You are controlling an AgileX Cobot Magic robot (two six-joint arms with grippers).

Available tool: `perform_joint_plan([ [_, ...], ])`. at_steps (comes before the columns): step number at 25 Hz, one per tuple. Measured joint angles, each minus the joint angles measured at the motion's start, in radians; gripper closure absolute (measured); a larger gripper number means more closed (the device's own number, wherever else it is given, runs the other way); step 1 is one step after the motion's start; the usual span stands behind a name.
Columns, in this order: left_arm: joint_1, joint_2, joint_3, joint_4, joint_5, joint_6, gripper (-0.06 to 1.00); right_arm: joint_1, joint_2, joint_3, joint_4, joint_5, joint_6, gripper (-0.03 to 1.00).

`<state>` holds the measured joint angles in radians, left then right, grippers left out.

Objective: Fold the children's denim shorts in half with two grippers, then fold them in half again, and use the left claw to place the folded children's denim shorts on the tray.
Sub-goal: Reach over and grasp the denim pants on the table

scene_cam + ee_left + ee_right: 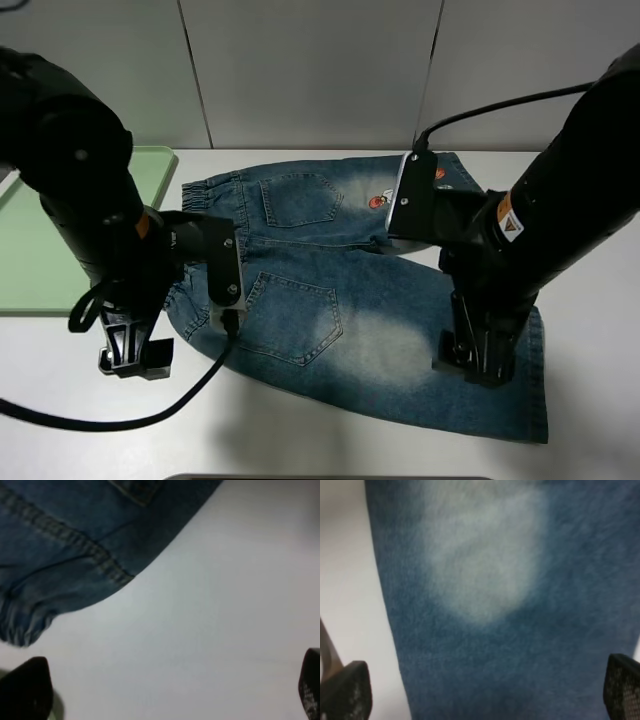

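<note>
- Both wide open, empty: left claw [133,358] just beside waistband [208,188] corner, right gripper [478,362] over leg [400,350].
- Children's denim shorts [330,290] flat; first fold pending, I need near-edge pinches.

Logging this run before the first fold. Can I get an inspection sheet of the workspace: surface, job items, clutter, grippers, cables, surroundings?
Surface: white tabletop, flat, carries only the job's things and a cable.
Job's things: small blue faded-wash denim shorts spread flat, pockets up, not yet folded; pale-green rectangular plastic tray at the table's left side, nothing on its visible part.
Clutter: nothing seen.
Grippers: left gripper open, over bare table beside the waistband corner; right gripper open, above a leg's pale patch.
Cables: black cable from the left arm loops across the table's front; second black cable runs off the right arm.
Surroundings: grey panelled wall behind.
</note>
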<state>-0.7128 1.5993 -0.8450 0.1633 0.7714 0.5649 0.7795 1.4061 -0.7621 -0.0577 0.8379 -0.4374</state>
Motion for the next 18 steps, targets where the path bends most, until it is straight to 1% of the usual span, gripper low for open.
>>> perform_joint_plan([
  [3, 0.007, 0.023, 0.0, -0.003, -0.046, 0.061, -0.03, 0.0, 0.006, 0.091, -0.006, -0.043, 0.0, 0.27],
  [6, 0.036, 0.044, 0.0, -0.008, -0.118, 0.129, -0.03, 0.0, 0.006, 0.162, -0.021, -0.083, -0.001, 0.27],
  [10, 0.092, 0.1, 0.0, -0.008, -0.205, 0.211, -0.03, 0.0, 0.007, 0.202, -0.033, -0.12, -0.001, 0.27],
  [13, 0.132, 0.143, 0.0, -0.008, -0.246, 0.264, -0.03, 0.0, 0.007, 0.229, -0.041, -0.16, -0.001, 0.27],
  [18, 0.161, 0.185, 0.0, -0.007, -0.304, 0.343, -0.03, 0.0, 0.008, 0.286, -0.052, -0.24, -0.001, 0.27],
])
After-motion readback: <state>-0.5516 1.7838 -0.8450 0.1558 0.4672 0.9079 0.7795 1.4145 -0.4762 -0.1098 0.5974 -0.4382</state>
